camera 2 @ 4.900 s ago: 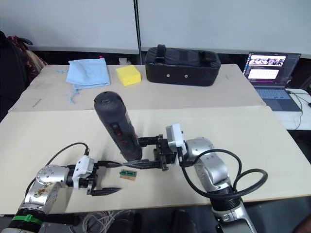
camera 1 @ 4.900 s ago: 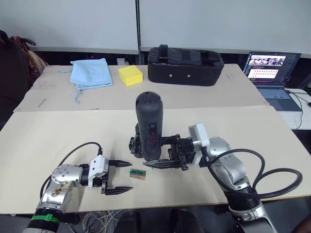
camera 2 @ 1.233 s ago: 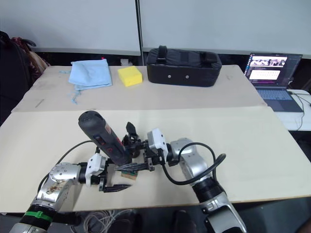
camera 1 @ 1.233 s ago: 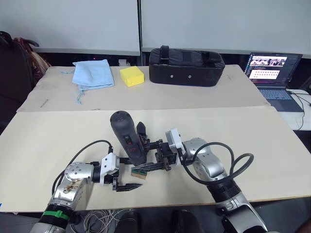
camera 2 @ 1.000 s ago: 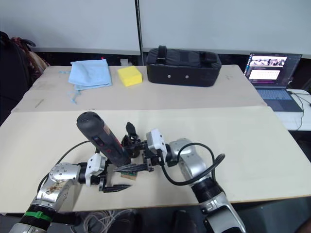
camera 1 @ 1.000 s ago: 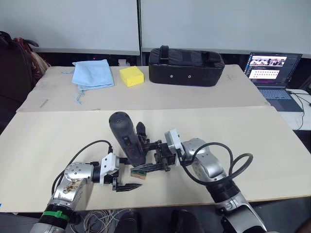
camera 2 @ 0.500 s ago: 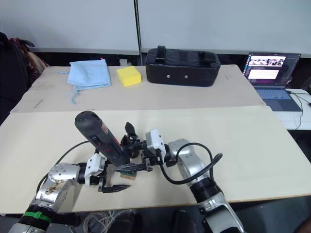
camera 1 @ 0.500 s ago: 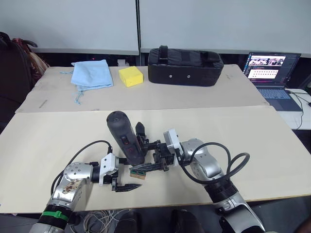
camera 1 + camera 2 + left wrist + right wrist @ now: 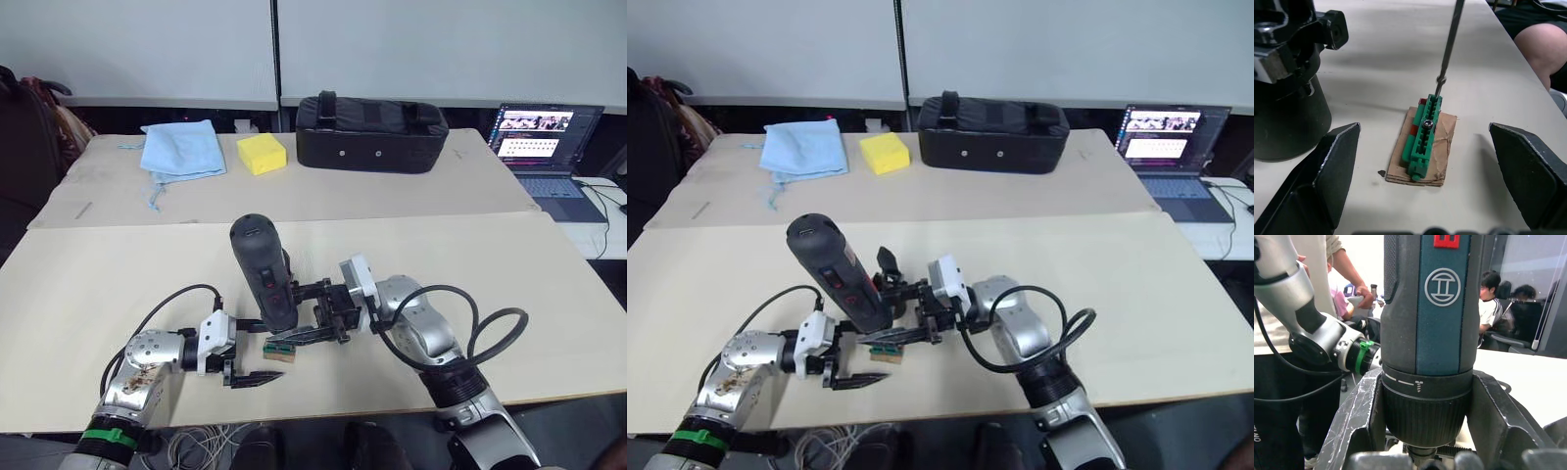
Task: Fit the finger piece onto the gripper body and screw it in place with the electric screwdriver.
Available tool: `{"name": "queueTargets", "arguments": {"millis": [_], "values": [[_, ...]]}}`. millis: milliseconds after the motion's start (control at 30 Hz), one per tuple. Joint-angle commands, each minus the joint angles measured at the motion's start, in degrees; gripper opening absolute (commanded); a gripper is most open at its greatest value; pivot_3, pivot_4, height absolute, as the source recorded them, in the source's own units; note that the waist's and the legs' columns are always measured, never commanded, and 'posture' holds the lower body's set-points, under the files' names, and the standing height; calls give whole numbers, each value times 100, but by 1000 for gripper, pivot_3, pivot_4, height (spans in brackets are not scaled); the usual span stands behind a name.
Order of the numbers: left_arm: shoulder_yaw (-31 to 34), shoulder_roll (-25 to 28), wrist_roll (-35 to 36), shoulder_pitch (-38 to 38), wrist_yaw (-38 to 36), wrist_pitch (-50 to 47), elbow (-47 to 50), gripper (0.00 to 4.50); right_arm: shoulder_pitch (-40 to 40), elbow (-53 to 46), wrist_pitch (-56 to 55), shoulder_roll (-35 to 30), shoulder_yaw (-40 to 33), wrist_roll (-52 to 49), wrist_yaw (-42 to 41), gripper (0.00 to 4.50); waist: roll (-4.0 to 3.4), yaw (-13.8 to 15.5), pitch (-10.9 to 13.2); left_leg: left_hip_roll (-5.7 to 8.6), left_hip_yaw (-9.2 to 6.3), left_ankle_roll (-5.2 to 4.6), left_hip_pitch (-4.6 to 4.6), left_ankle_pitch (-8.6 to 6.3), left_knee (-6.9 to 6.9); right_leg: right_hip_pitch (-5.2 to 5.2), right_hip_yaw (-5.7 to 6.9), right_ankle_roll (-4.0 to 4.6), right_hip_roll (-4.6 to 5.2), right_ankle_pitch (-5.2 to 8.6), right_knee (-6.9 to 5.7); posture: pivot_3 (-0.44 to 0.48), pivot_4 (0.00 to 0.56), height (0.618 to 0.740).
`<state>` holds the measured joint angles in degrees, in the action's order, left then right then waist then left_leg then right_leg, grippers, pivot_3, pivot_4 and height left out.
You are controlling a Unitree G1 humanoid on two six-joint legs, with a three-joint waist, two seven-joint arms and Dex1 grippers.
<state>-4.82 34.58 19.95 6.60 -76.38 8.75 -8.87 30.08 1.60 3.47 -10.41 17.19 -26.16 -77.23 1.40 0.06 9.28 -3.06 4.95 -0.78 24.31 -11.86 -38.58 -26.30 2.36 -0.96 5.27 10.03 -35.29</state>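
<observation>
Your right gripper [image 9: 312, 315] is clenched around the electric screwdriver [image 9: 263, 270], which stands nearly upright, long axis vertical, butt leaning slightly away, bit pointing down. Its thin metal bit [image 9: 1448, 51] touches the far end of the green-and-tan block [image 9: 1422, 138]. Your left gripper [image 9: 253, 351] lies just beside that block on the left side, fingers [image 9: 1327, 171] spread wide and released, flanking it. The gripper body [image 9: 1288, 73] sits just behind the block.

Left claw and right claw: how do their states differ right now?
The left claw is open and empty beside the small green block; the right claw is shut on the screwdriver. The left lies low over the table; the right holds its tool upright. Both have black fingers.
</observation>
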Motion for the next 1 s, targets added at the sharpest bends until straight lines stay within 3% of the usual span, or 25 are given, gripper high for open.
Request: {"name": "queueTargets", "arguments": {"millis": [33,300,633,800,1000], "values": [[224,136,276,-130,-99,-54,300,4500,108,-479,109,-13,-200,-352,26,1904,0,-7,1,0,-2,-1,0,1,2,0,0,0,0,0,3,0,150,740],[976,654,997,-657,-165,-486,1177,4500,283,-1092,672,-377,-567,-831,211,1904,1,-4,4,2,-10,2,2,-1,22,-2,1,0,6,0,22,0,150,740],[2196,1139,2753,-751,659,-2703,2164,4500,822,-1046,1557,-869,-1374,-1491,675,1904,1,1,13,3,-8,1,1,0,32,-5,2,0,3,0,26,0,150,740],[2289,1081,2554,-334,921,-2796,1827,4500,1239,-561,1597,-807,-1490,-1307,939,1904,2,0,13,6,11,-3,0,2,32,-2,3,0,-2,0,25,0,150,740],[2090,1086,2119,62,737,-2568,1521,4500,1660,-54,1664,-449,-1457,-1178,1365,1904,4,-43,14,8,19,-6,2,4,39,-3,1,0,-4,-1,26,0,150,740]]}}
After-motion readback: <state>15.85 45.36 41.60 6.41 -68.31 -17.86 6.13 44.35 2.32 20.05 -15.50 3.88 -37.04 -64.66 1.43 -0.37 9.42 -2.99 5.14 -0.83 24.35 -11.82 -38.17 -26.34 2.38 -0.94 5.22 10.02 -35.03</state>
